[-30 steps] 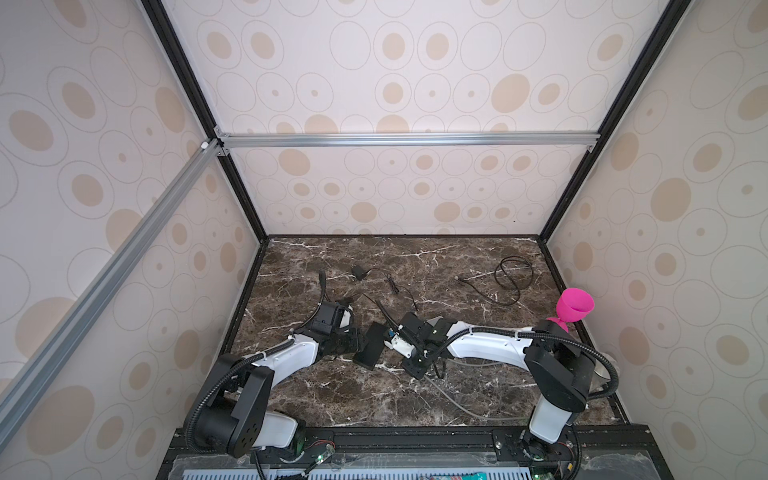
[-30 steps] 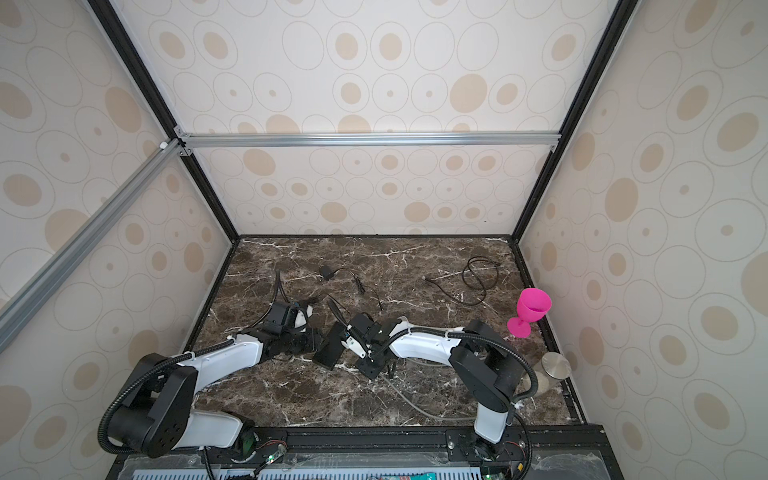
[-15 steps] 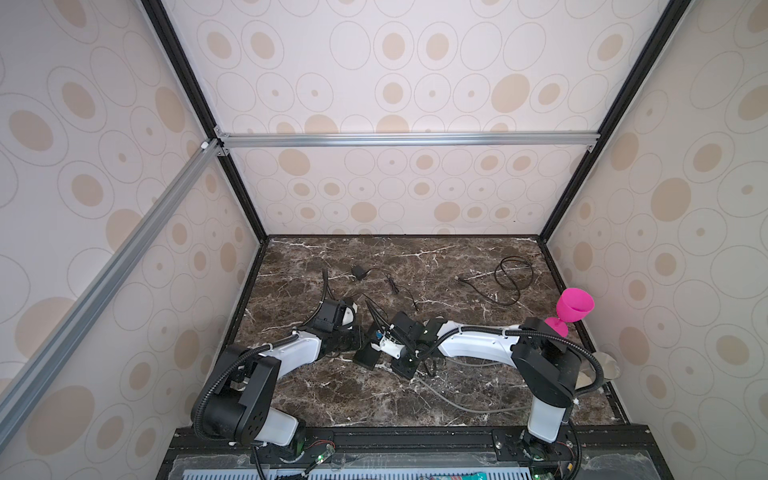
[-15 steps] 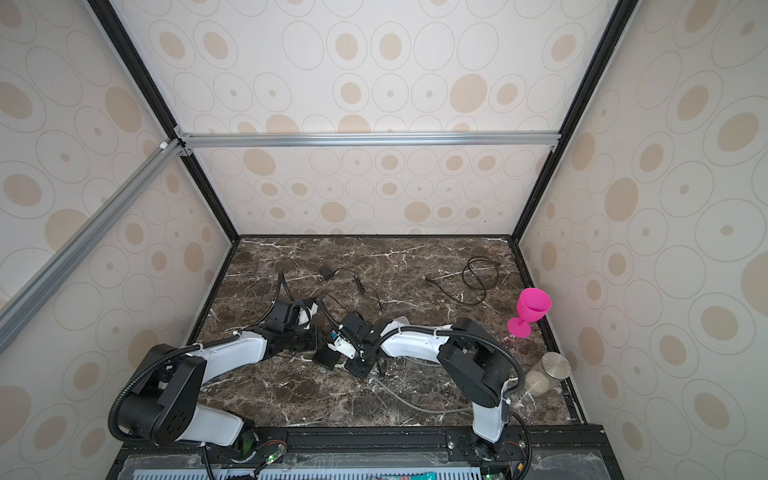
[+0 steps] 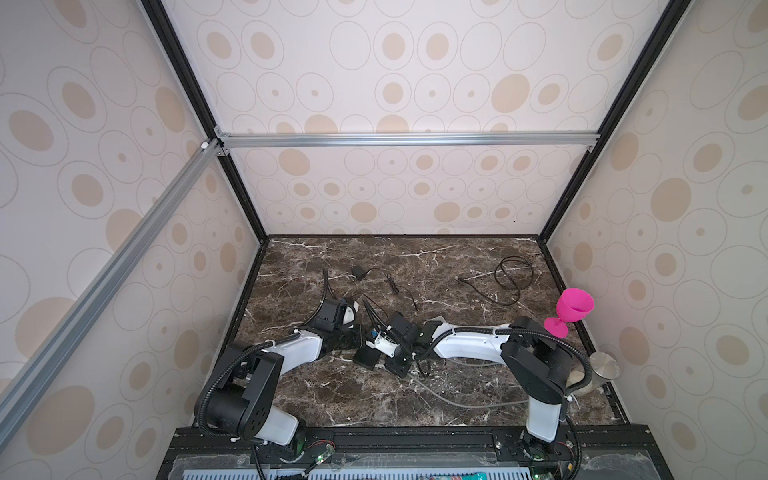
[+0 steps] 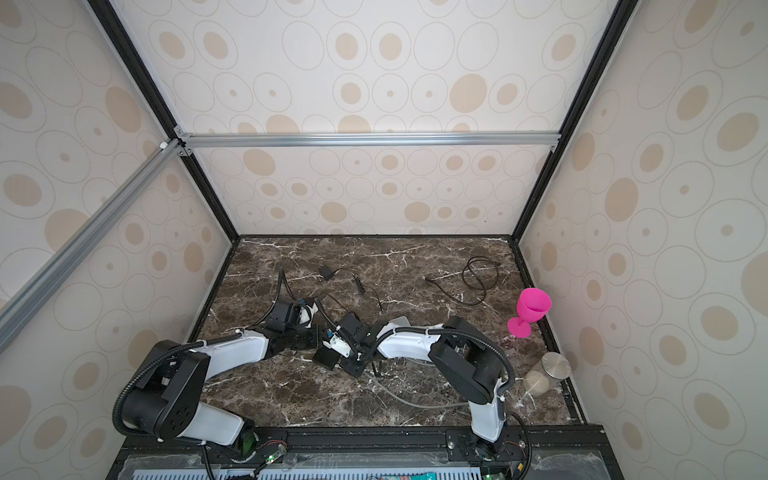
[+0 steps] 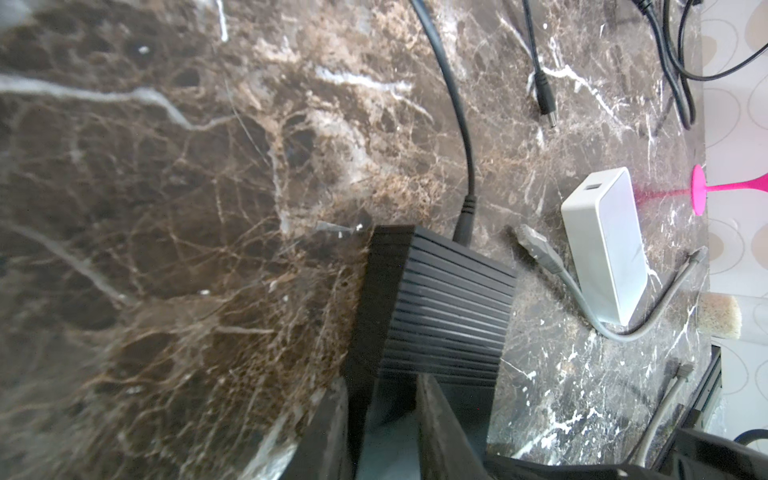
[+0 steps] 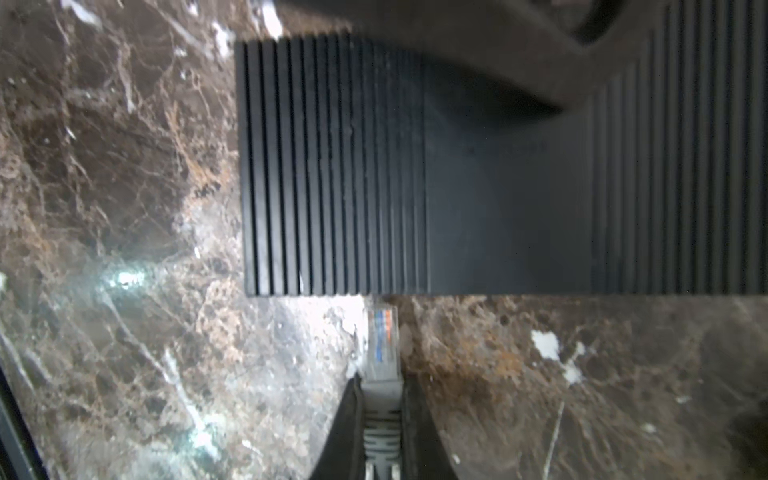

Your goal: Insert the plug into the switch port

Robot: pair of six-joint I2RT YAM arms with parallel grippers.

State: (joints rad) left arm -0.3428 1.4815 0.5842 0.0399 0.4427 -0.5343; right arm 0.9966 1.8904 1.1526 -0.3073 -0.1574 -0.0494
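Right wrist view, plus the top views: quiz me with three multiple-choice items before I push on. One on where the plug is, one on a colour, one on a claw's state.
1. Where is the tip of the plug?
A. At the edge of the black switch
B. Resting on the white box
C. Lying loose by the back wall

2. What colour is the goblet by the right wall?
A. Blue
B. Pink
C. Green

3. How is the right claw?
A. Open and empty
B. Shut on the switch
C. Shut on the plug

Answers:
1 A: in the right wrist view the clear tip meets the edge of the ribbed casing.
2 B: it shows bright pink in both top views.
3 C: its fingers pinch the grey boot behind the tip.
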